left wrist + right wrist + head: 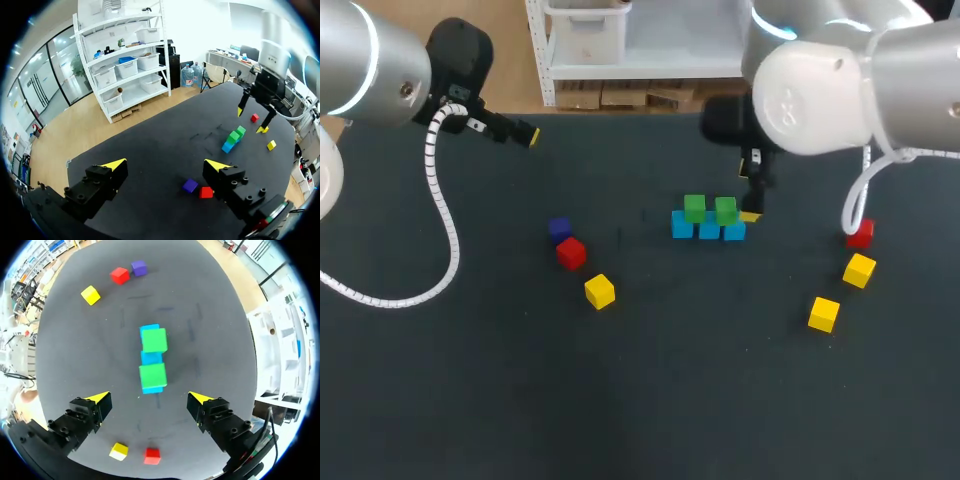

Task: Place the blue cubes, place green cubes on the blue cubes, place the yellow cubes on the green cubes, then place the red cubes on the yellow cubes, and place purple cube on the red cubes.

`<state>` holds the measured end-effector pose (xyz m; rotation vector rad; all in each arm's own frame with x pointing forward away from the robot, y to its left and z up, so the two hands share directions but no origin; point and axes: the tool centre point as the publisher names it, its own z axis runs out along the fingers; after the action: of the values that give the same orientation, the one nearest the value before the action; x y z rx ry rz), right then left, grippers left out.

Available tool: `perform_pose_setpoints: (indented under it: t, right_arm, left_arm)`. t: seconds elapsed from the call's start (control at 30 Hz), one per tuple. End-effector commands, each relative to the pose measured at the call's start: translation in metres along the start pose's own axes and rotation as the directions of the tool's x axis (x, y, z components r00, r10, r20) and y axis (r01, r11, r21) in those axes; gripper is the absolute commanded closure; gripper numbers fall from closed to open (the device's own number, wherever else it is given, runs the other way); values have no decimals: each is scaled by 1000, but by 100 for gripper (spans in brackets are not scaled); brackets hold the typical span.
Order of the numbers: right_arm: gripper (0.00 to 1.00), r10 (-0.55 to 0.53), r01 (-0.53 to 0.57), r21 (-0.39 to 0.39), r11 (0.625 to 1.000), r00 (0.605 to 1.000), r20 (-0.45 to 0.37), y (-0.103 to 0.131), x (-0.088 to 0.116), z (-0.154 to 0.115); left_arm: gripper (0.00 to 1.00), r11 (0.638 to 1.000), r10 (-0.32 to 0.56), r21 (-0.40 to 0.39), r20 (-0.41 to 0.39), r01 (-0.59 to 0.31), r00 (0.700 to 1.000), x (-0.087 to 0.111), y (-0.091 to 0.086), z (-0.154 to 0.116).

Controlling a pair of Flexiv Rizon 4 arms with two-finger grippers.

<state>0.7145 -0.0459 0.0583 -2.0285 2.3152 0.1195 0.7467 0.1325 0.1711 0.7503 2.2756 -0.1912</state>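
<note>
Yellow cubes (823,313), red cube (860,234) near blue cubes (708,228)

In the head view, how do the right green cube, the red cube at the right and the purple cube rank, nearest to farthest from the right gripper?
From the right gripper:
1. Right green cube, just beside it, on the blue cubes.
2. Red cube at the right, off toward the right edge.
3. Purple cube, far left, by the other red cube.
</note>
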Motion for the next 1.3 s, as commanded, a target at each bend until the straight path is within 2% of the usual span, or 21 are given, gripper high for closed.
perform_pose_setpoints:
  t: [0.03,0.5,0.63,0.83,0.93,1.3]
  right_arm:
    - [0,22,-23,44,999,999,31,20,17,-8]
    - [0,88,-93,69,993,994,70,71,48,-21]
    - [0,85,-86,63,994,996,13,91,52,-13]
    - [0,86,-86,25,996,996,-6,118,58,0]
    - [0,100,-100,-11,995,995,-9,125,65,11]
    - [0,158,-160,-38,986,985,-62,140,106,35]
  left_arm:
    - [0,1000,2,6,2,-2,1000,0,1,0]
    - [0,1000,2,6,2,-2,1000,0,1,0]
    - [0,1000,2,6,2,-2,1000,0,1,0]
    - [0,1000,2,6,2,-2,1000,0,1,0]
    - [0,1000,2,6,2,-2,1000,0,1,0]
    - [0,1000,2,6,2,-2,1000,0,1,0]
